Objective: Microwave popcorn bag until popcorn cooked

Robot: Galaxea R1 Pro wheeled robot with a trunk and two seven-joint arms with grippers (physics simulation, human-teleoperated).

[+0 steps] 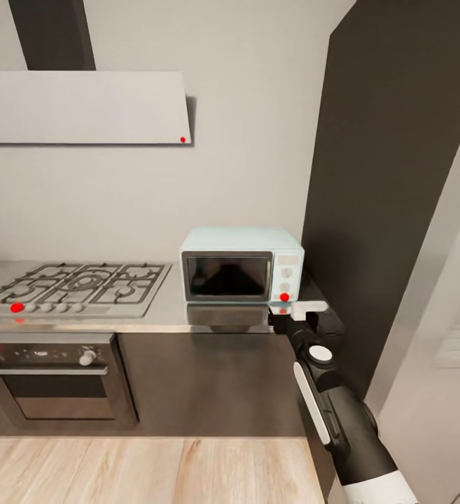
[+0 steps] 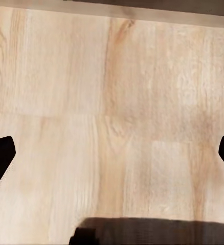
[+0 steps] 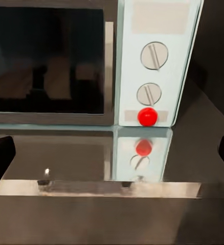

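Microwave [image 1: 242,264] door shut (dark glass hides its interior).

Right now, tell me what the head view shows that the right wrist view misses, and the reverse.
Head view alone: the gas hob, the oven beneath it, the wall hood, the wooden floor, and the right arm reaching toward the microwave.

Right wrist view alone: two round knobs on the panel up close, and the panel's reflection in the countertop.

Both: the microwave with its door closed, its red button, and the glossy countertop under it.
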